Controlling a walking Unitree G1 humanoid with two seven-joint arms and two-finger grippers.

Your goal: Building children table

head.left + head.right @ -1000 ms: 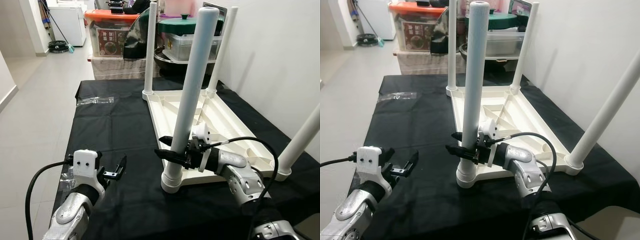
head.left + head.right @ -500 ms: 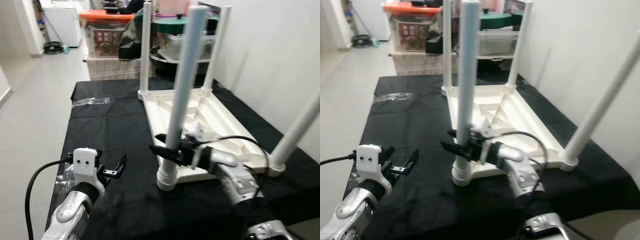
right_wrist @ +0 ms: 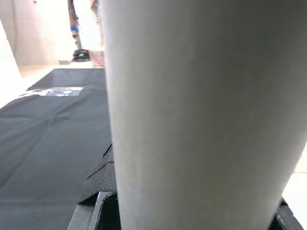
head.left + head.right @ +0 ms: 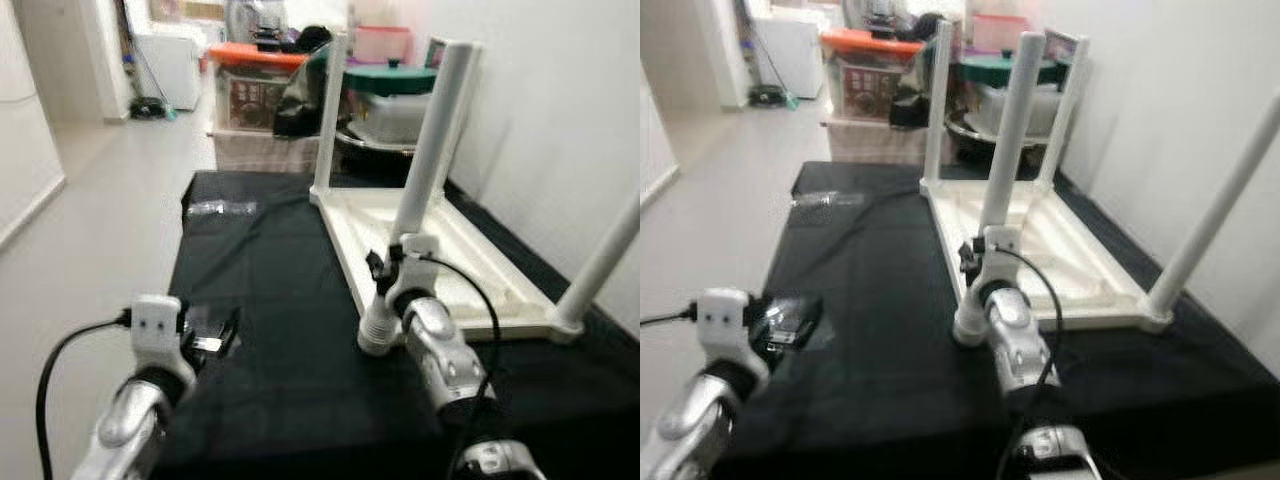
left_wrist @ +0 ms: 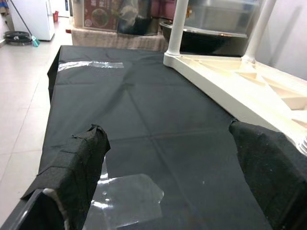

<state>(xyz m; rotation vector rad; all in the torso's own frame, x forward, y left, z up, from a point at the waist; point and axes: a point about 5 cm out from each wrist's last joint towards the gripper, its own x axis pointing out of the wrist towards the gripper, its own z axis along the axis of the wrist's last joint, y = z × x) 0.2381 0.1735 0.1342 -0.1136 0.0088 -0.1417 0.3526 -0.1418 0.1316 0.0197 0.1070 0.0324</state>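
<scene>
- The right gripper (image 4: 380, 272) is at the lower part of the nearest white table leg (image 4: 425, 180); in the right wrist view that leg (image 3: 201, 115) sits right between the black fingers (image 3: 103, 179), one on each side, clamped on it.
- The left gripper (image 4: 212, 335) hovers low over the black cloth (image 4: 270, 300) near the cloth's left edge, its fingers (image 5: 76, 167) spread apart with nothing between them.
- A clear plastic bag (image 5: 125, 195) lies flat on the cloth just beyond the left fingers.
- The children's table (image 4: 455, 275) lies upside down on the right half of the cloth, its cream underside up and its legs pointing upward.
- The held leg stands in the near left corner socket (image 4: 375, 338), slightly tilted; its base is near the front of the cloth.
- Two more legs rise at the far corners (image 4: 938, 100) and a fourth (image 4: 605, 260) leans up at the near right corner, cut off by the picture's edge.
- Between the left gripper and the tabletop's left rim the cloth is bare, giving open room; a second clear plastic strip (image 4: 222, 208) lies near the far left edge.
- To the left of the cloth the floor (image 4: 90, 230) is open; to the right a white wall (image 4: 560, 110) runs close beside the table.
- Behind the far edge stand storage boxes and a green-lidded pot (image 4: 390, 80), soft with blur.
- Both head views are blurred, so the right gripper's fingertips are hard to make out there.
</scene>
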